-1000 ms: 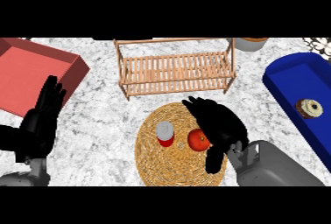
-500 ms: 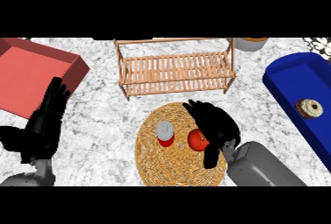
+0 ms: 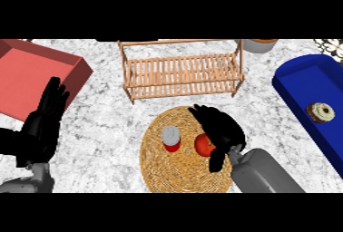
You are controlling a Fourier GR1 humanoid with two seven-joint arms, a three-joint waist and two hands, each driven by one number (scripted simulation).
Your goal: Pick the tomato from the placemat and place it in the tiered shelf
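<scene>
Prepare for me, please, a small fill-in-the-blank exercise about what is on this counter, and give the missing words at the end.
1. The tomato lies on the round woven ____.
2. The bin that holds the doughnut is ____ in colour.
3. The hand right next to the tomato is the robot's ____ one.
Missing words: placemat; blue; right.

marble counter (image 3: 107,131) bears a woven placemat (image 3: 181,174), wooden tiered shelf (image 3: 181,72), red box (image 3: 30,68), blue tray (image 3: 298,97)
</scene>
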